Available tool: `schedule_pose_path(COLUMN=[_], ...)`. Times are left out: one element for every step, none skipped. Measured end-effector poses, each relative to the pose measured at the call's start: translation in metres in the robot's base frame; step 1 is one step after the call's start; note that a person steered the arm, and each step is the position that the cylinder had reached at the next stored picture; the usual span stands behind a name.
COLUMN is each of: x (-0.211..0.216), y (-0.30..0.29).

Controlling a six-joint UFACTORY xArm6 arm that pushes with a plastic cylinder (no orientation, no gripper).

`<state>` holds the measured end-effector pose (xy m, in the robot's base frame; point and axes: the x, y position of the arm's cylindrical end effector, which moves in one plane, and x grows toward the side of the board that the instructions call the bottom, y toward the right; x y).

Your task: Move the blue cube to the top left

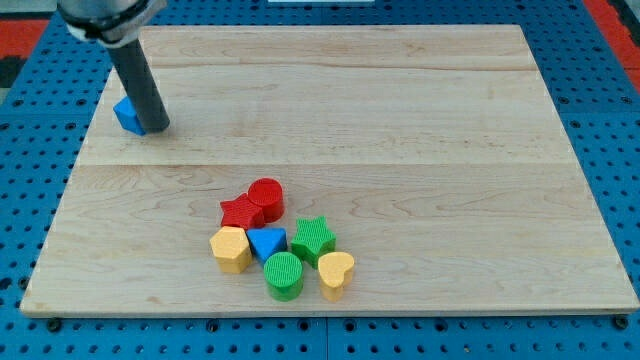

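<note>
The blue cube [126,115] sits near the board's left edge, in the upper left part of the wooden board [400,120]. My dark rod comes down from the view's top left, and my tip [155,129] rests against the cube's right side, partly hiding it.
A cluster of blocks lies at the lower middle: a red star [238,212], a red cylinder [266,195], a yellow hexagon block [231,249], a blue triangle [266,242], a green star [313,238], a green cylinder [284,275] and a yellow heart [335,272]. Blue pegboard surrounds the board.
</note>
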<state>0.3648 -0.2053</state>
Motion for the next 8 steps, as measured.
schedule_pose_path(x=[-0.018,0.025,0.047,0.010,-0.028,-0.060,-0.056,-0.080], y=[0.007,0.035,-0.003,-0.031,-0.038,-0.038,-0.043,-0.051])
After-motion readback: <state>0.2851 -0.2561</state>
